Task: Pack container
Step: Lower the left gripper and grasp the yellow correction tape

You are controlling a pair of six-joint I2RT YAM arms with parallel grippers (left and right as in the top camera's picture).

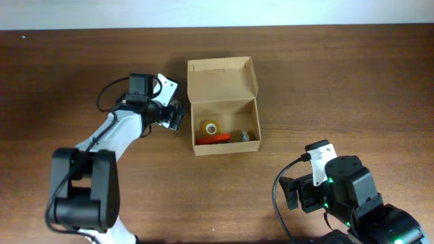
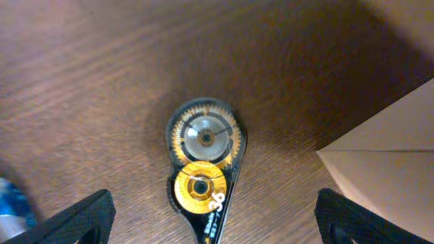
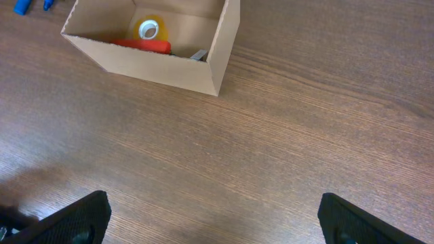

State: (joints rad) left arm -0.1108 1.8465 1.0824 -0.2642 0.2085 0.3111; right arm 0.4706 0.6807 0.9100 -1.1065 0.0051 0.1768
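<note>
The tan cardboard container (image 1: 224,108) stands open mid-table, its flap lid folded back. Inside lie a yellow tape roll (image 1: 211,127), a red item (image 1: 212,139) and a small grey piece (image 1: 241,135); they also show in the right wrist view (image 3: 148,29). My left gripper (image 1: 173,115) is open just left of the box, straddling a black and clear correction tape dispenser (image 2: 202,169) with gold gears that lies on the table. The box corner (image 2: 386,163) shows to its right. My right gripper (image 3: 210,220) is open and empty over bare table, front right of the box (image 3: 169,61).
The brown wooden table (image 1: 325,88) runs to a pale wall at the far edge. Blue objects (image 3: 24,6) lie beyond the box's left corner in the right wrist view. A blurred blue thing (image 2: 10,200) sits at the left wrist view's left edge.
</note>
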